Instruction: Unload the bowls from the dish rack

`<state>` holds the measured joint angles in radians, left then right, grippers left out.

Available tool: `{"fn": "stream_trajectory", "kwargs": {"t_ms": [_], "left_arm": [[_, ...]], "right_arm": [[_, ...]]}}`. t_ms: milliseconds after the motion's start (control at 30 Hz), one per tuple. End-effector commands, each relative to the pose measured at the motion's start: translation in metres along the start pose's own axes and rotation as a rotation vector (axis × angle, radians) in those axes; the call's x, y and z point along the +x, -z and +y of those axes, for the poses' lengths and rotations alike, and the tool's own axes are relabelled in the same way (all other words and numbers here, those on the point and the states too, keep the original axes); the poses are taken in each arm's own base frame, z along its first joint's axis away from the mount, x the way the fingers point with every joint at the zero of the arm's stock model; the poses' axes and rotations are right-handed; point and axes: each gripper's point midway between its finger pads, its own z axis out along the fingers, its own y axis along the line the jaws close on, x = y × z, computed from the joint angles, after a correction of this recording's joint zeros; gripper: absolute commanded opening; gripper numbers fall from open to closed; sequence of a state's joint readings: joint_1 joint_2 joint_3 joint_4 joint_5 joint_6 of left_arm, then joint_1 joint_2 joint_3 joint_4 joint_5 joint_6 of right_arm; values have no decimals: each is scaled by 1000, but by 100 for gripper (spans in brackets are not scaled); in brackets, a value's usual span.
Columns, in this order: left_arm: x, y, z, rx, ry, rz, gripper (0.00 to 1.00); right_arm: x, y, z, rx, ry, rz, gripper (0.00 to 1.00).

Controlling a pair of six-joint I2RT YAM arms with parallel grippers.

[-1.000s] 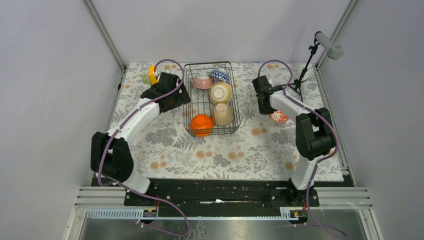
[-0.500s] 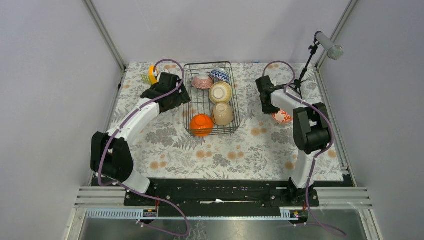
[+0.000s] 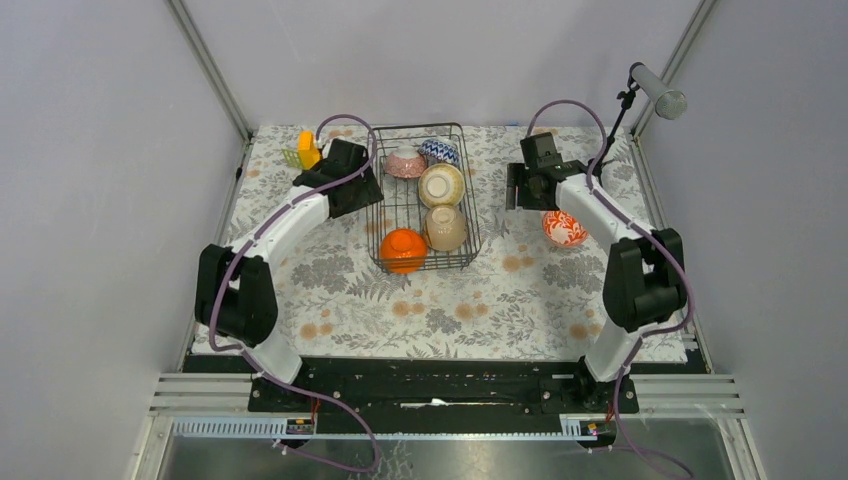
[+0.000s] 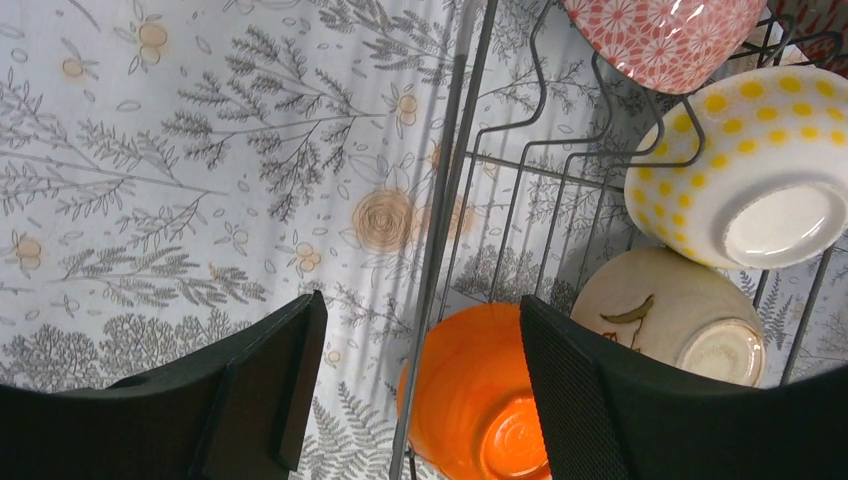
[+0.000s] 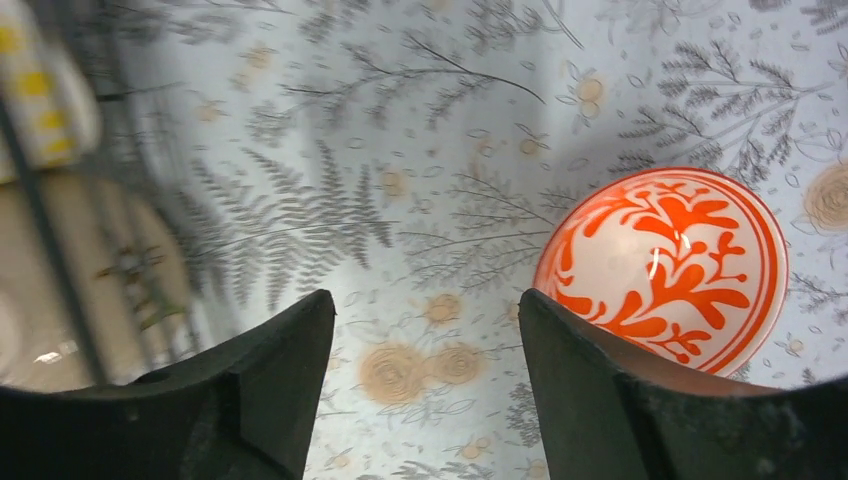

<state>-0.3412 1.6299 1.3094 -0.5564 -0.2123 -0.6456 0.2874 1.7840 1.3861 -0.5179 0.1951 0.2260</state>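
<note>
The black wire dish rack (image 3: 416, 127) stands at the back middle. It holds an orange bowl (image 3: 403, 249), a plain cream bowl (image 3: 446, 228), a yellow-dotted cream bowl (image 3: 441, 185), a pinkish bowl (image 3: 406, 162) and a blue-and-white bowl (image 3: 439, 150). A white bowl with red pattern (image 3: 564, 227) sits on the cloth to the right. My left gripper (image 3: 352, 188) is open and hovers over the rack's left wall (image 4: 445, 230), with the orange bowl (image 4: 480, 390) below its right finger. My right gripper (image 5: 427, 380) is open and empty, just left of the red-patterned bowl (image 5: 665, 265).
A floral cloth (image 3: 450, 300) covers the table. A small yellow and orange object (image 3: 303, 150) lies at the back left corner. A black stand with a grey cylinder (image 3: 615, 130) rises at the back right. Enclosure walls close in both sides.
My right gripper opened, let go of the red-patterned bowl and drew away to the back left. The bowl now rests on the cloth. My left gripper shifted slightly farther back.
</note>
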Motion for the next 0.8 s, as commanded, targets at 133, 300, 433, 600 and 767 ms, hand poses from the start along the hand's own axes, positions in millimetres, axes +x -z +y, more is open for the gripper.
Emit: {"fn": "stream_trajectory", "kwargs": {"t_ms": [133, 300, 433, 600, 767], "left_arm": [[-28, -12, -15, -8, -50, -85, 71], [-19, -21, -12, -21, -55, -58, 63], [-11, -27, -13, -4, -49, -43, 43], [-5, -28, -14, 24, -62, -32, 0], [4, -23, -11, 37, -86, -10, 0]], "right_arm": [[-47, 58, 35, -183, -18, -169, 86], [-57, 75, 42, -232, -34, -196, 91], [-69, 88, 54, -302, -54, -231, 95], [-80, 95, 69, -370, -44, -240, 96], [-85, 100, 83, -426, -13, -259, 100]]}}
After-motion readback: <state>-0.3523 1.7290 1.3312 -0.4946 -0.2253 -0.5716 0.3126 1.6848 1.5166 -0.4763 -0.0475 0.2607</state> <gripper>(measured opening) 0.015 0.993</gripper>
